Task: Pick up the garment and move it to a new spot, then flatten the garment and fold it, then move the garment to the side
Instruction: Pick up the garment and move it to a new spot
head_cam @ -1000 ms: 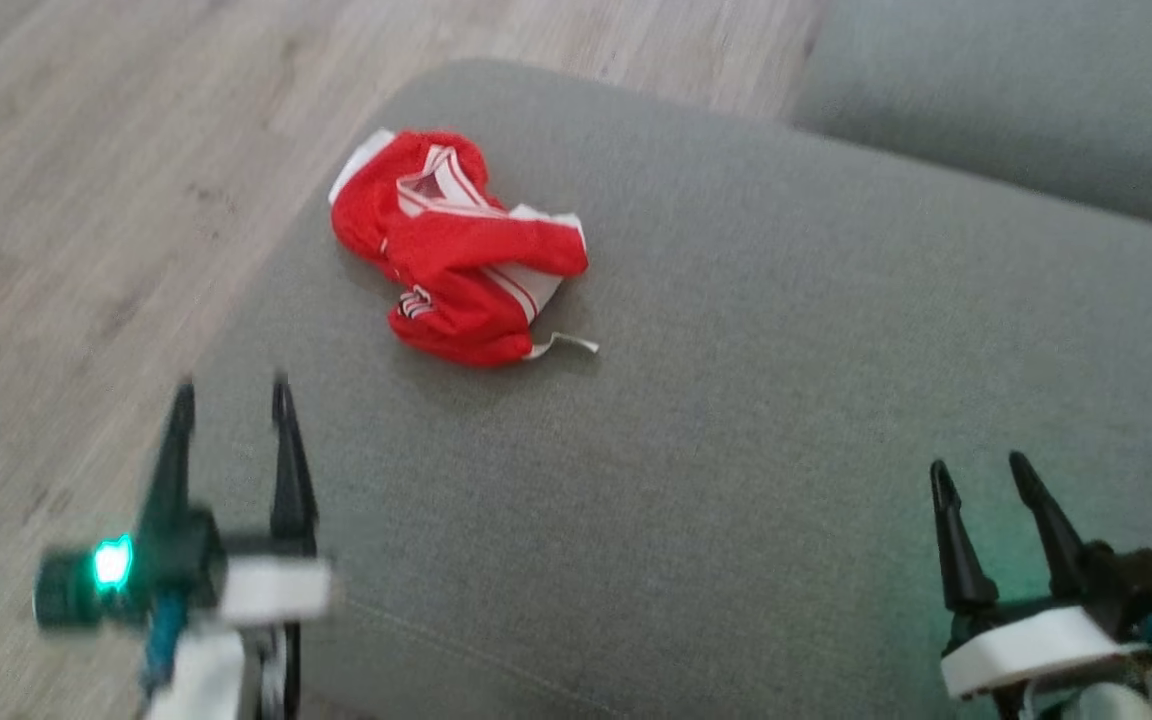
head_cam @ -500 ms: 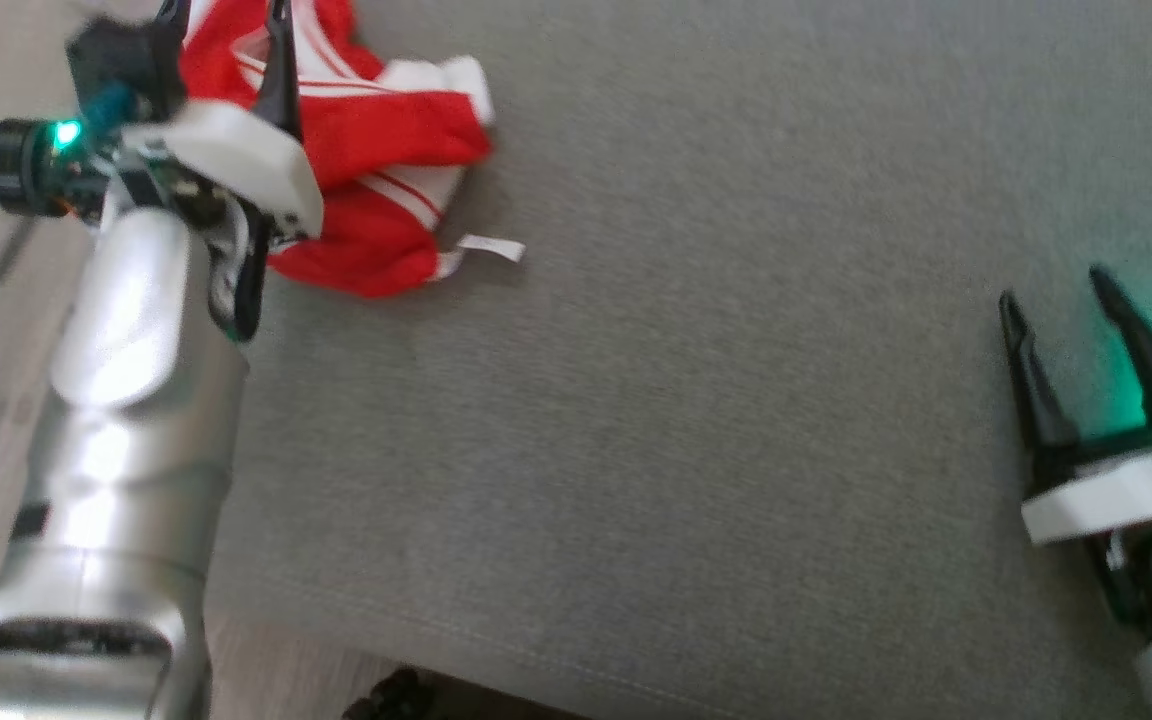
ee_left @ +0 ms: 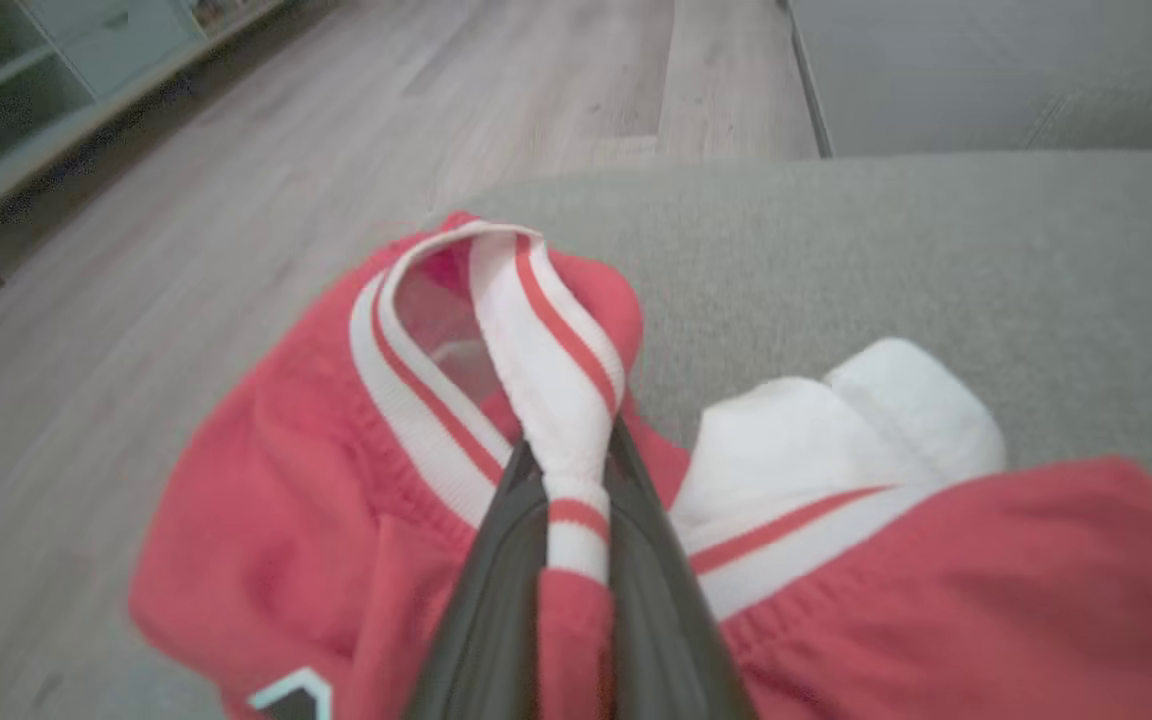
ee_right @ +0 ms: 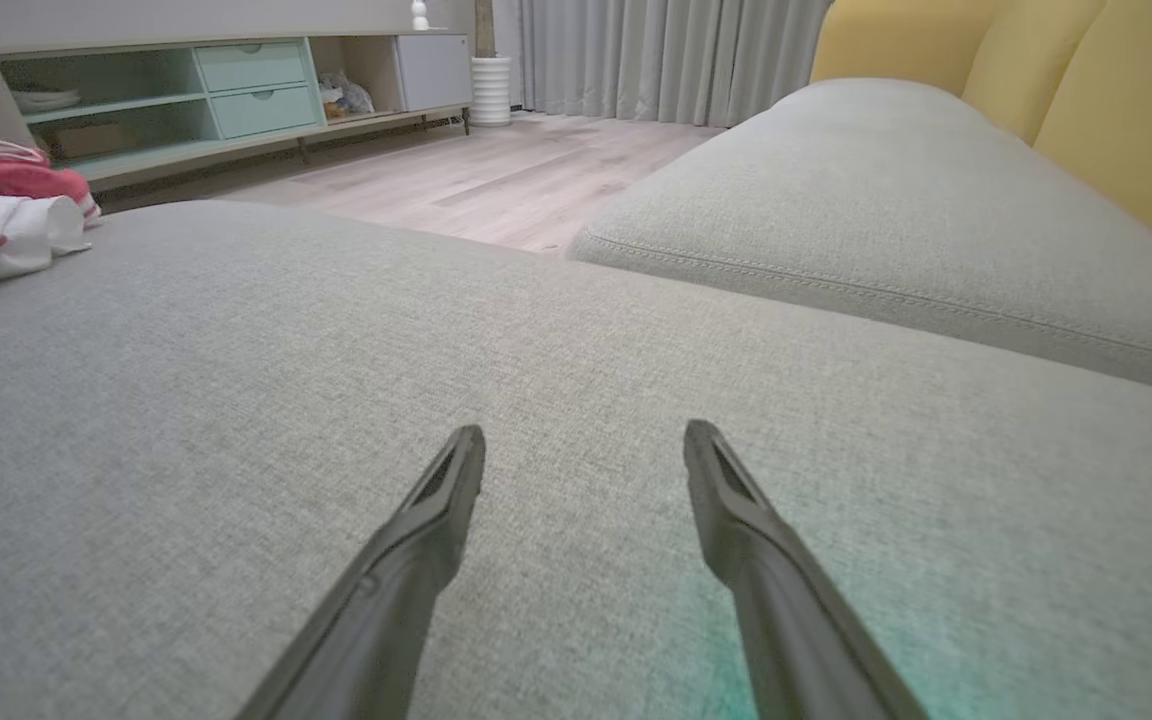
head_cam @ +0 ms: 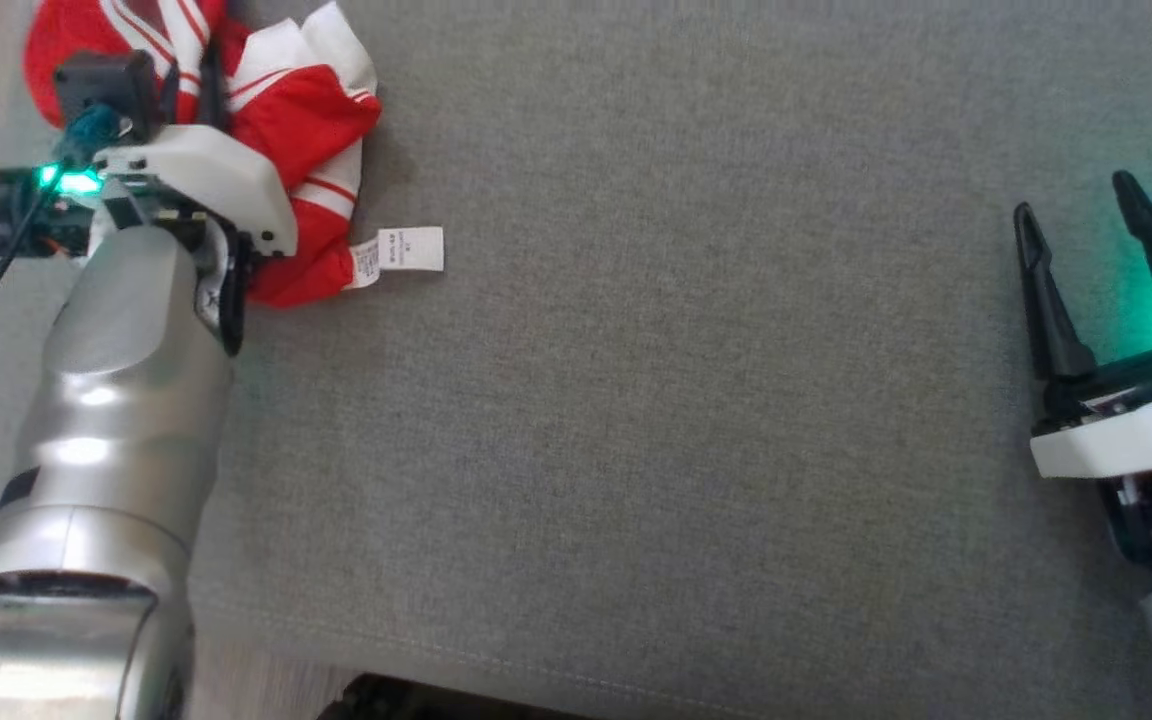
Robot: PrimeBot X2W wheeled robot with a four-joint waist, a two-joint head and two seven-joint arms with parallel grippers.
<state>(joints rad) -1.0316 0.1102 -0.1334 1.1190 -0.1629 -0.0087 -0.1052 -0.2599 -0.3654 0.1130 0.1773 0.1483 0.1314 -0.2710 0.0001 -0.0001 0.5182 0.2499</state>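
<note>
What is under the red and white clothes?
The garment lies on the grey cushion, whose fabric shows beside it. The patch right beneath the crumpled cloth is covered, so I can't tell if anything else hides there. The left gripper pinches its striped band.

red garment point(head_cam: 306, 110) on grey cushion point(head_cam: 686, 400)

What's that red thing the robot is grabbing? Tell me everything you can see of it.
The garment is thin, sporty-looking red fabric with white panels and white ribbed trim striped in red. It lies crumpled in a heap near the edge of the grey cushion, beside the floor. A white care label sticks out flat on the cushion. The left gripper is shut on a fold of its striped band.
</note>
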